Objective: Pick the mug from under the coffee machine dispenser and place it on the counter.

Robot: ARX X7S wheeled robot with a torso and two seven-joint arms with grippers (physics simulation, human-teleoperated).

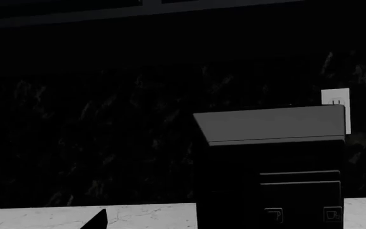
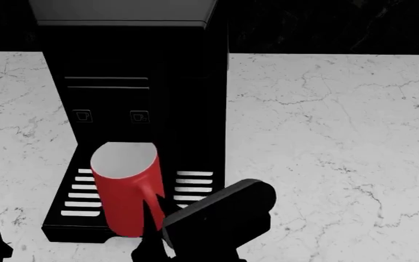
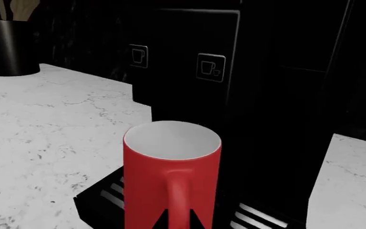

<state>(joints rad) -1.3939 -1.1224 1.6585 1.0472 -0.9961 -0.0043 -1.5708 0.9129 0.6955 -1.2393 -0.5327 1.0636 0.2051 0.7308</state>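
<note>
The red mug [image 2: 126, 196] with a white inside stands on the slotted drip tray [image 2: 195, 185] of the black coffee machine [image 2: 187, 109], below the two cup-icon buttons [image 2: 83, 115]. Its handle points toward me. My right gripper [image 2: 155, 215] is at the handle. In the right wrist view the mug [image 3: 151, 181] fills the lower middle, and my right gripper [image 3: 177, 223] has a fingertip pressed on each side of the handle. My left gripper [image 1: 183, 224] is raised left of the machine [image 1: 272, 191]. Only one fingertip [image 1: 97, 220] shows, set wide.
The white marble counter [image 2: 326, 142] spreads to the right of the machine and on its left [image 3: 43, 119]. A black container [image 3: 8, 47] stands far left by the dark backsplash. A white wall outlet [image 1: 335, 98] sits behind the machine.
</note>
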